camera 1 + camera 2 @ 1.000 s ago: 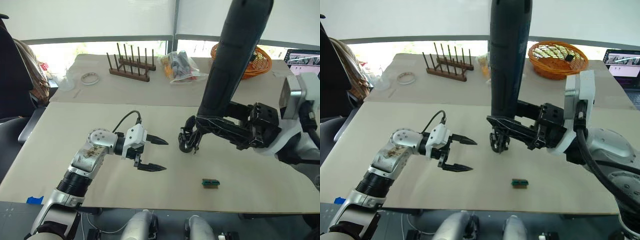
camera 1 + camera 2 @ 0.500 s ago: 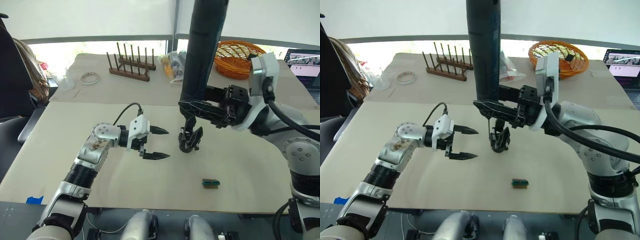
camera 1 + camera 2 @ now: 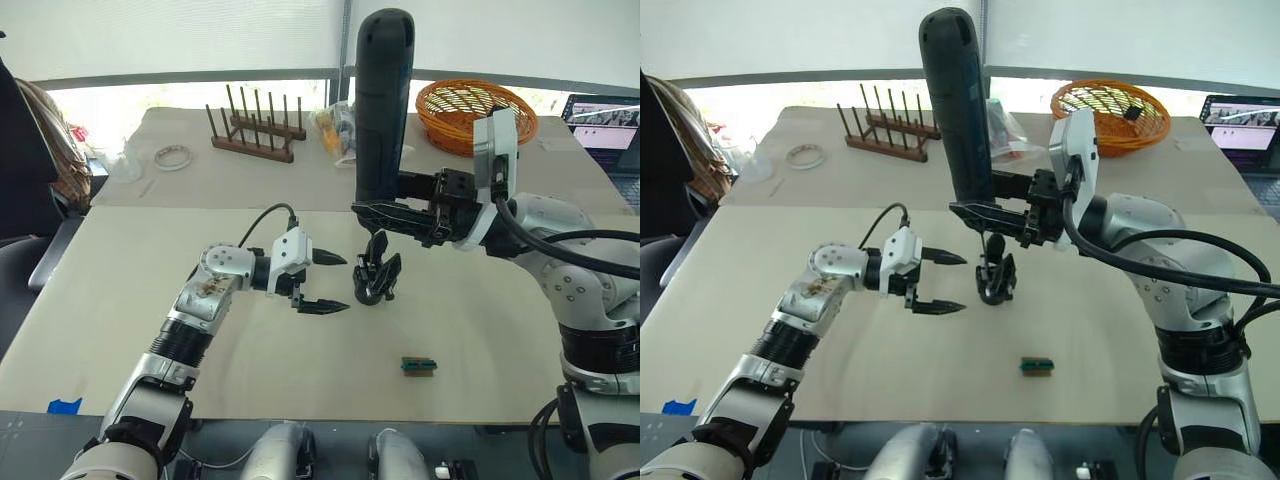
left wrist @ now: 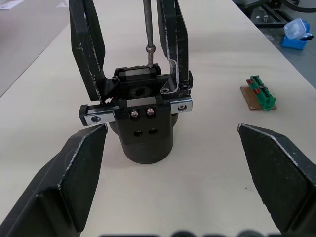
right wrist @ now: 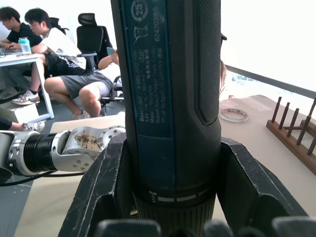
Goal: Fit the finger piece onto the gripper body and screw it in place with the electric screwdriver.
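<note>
The screwdriver (image 3: 383,95) is held upright in the right pincer (image 3: 392,215), whose two fingers are closed around the lower end of the handle; in the right wrist view a finger (image 5: 103,190) is seen pressed against each side of the black barrel. Its thin metal bit (image 4: 147,25) points straight down, and the tip is seen at the top of the gripper body (image 3: 377,279), at or just above a screw spot between the two upright black fingers. Whether the tip touches the screw cannot be told.

The gripper body stands upright on its round dark base on the table (image 3: 120,290), near the middle. A silvery rail crosses its front, and two black finger pieces rise from it side by side: one (image 4: 87,47) and another (image 4: 171,39), both seated on the body.

The left pincer (image 3: 322,283) is held just beside the gripper body, on the robot's left of it, with its tips pointing toward it. Its fingers are spread wide and nothing is gripped; in the left wrist view one finger (image 4: 69,182) and the other lie on either side of the body's base, apart from it.

A small green block (image 3: 419,365) lies flat on the table, nearer the robot and a little to the right of the gripper body, apart from it.

Toward the far edge a wooden rack (image 3: 254,141), a roll of tape (image 3: 172,157), a plastic bag and an orange basket (image 3: 462,108) are seen.
</note>
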Controlling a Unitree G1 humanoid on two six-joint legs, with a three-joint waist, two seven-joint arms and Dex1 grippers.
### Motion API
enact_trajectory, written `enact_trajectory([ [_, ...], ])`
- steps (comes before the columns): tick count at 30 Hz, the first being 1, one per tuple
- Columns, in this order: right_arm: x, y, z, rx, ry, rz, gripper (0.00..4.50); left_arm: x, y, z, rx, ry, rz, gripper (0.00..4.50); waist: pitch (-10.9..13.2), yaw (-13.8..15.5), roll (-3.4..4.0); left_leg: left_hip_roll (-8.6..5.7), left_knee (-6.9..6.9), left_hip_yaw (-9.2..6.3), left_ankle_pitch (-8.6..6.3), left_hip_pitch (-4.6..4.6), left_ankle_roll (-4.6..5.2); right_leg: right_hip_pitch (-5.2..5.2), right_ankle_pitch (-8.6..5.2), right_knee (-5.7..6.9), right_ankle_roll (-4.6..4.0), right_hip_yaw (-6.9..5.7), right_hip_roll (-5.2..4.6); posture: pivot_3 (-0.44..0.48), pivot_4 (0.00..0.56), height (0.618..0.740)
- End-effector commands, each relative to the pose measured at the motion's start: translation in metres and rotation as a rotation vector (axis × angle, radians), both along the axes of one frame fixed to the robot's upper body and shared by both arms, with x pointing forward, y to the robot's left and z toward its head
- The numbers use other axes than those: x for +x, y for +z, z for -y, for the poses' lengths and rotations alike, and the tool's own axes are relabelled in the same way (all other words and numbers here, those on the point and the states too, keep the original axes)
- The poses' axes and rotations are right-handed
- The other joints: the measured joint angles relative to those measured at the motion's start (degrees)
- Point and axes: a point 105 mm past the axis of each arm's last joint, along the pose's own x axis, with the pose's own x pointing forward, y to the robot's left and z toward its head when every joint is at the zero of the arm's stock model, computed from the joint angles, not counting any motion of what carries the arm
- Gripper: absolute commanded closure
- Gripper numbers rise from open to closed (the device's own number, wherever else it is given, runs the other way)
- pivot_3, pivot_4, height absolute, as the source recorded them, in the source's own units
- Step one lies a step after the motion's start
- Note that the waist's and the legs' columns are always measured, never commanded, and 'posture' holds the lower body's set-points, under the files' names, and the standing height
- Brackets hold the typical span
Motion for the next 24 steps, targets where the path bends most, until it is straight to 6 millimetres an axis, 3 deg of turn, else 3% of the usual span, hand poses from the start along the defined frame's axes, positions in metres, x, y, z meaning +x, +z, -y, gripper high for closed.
enact_trajectory([
  [1, -0.0060, 0.0189, -0.0051, 0.013, 0.020, 0.076, 2.53, -0.0014, 0.0054, -0.0004, 0.003, -0.029, 0.035, 0.00, 0.0, -0.1, 0.00, 0.00, 0.00, 0.01, 0.00, 0.00, -0.01, -0.01, 0.00, 0.00, 0.00, 0.00, 0.00, 0.000, 0.150, 0.740],
  [24, 0.0021, 0.0162, 0.0008, -0.021, 0.006, 0.074, 2.53, 0.0064, 0.0094, 0.0040, 0.014, -0.030, 0.056, 0.00, 0.0, -0.1, 0.00, -0.02, 0.00, -0.01, 0.01, 0.00, -0.03, 0.00, 0.00, 0.00, 0.00, -0.03, 0.00, 0.000, 0.150, 0.740],
])
